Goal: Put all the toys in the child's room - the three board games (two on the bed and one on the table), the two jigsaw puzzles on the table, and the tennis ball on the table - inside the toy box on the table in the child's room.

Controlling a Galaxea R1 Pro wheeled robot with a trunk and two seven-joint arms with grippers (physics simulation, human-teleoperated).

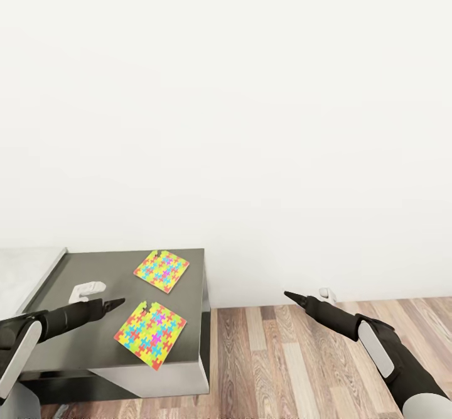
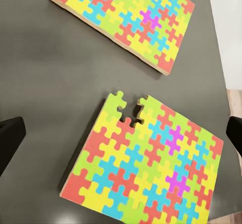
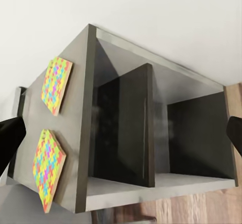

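Two thin, multicoloured square jigsaw puzzles (image 1: pixel 150 333) (image 1: pixel 161 271) lie flat on the dark grey table (image 1: pixel 75 350) corner, not yet picked up. The left gripper (image 1: pixel 118 304) hovers beside the nearer one, empty, fingers spread. The right gripper (image 1: pixel 290 296) hangs over the wooden floor (image 1: pixel 282 369), spread, empty.

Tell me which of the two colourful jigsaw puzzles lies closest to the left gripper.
The nearer flat multicoloured puzzle square, just beyond the left gripper on the dark grey table corner. The other puzzle lies farther back, toward the wall.
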